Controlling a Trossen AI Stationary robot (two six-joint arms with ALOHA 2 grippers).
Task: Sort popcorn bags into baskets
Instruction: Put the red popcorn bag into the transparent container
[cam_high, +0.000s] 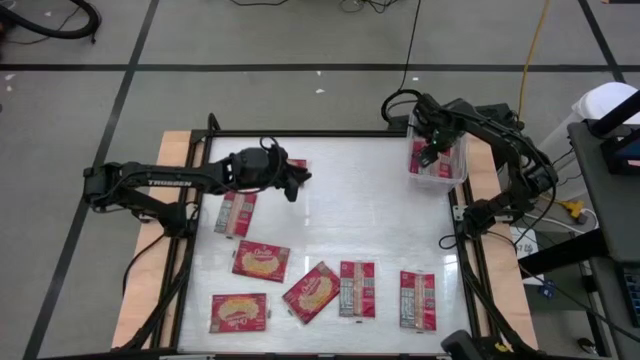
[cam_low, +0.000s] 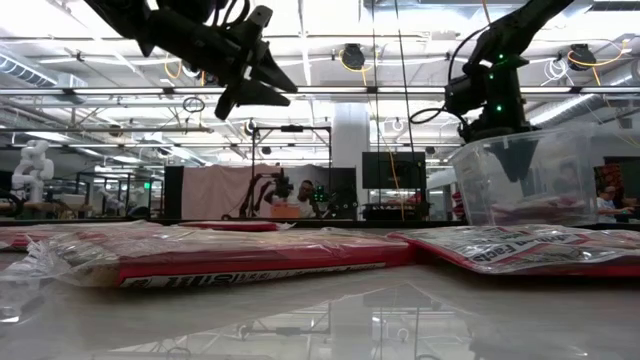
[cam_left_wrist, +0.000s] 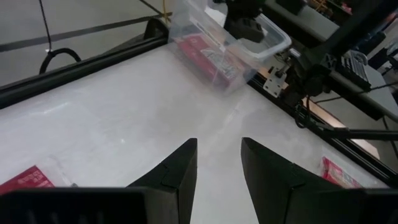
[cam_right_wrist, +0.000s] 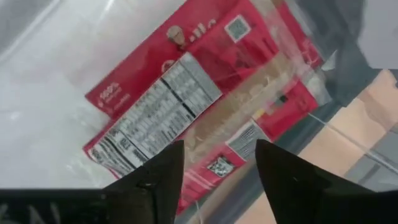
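Several red popcorn bags lie flat across the front half of the table, among them one (cam_high: 261, 260) picture side up and one (cam_high: 357, 288) showing its printed panel. At the back right corner stands the clear basket (cam_high: 458, 172), with red bags (cam_right_wrist: 186, 93) inside it. My right gripper (cam_high: 430, 150) reaches down into the basket, open over those bags (cam_left_wrist: 211, 56), nothing between its fingers (cam_right_wrist: 163, 171). My left gripper (cam_high: 295, 182) hovers above the table's back left, open and empty, its fingertips (cam_left_wrist: 186, 155) facing the basket (cam_left_wrist: 277, 40).
Another bag (cam_high: 235, 212) lies just in front of the left arm. A black frame rail (cam_high: 300, 133) runs round the table, with wooden side boards (cam_high: 150, 260). Cables and a grey stand (cam_high: 600, 150) are to the right of the table.
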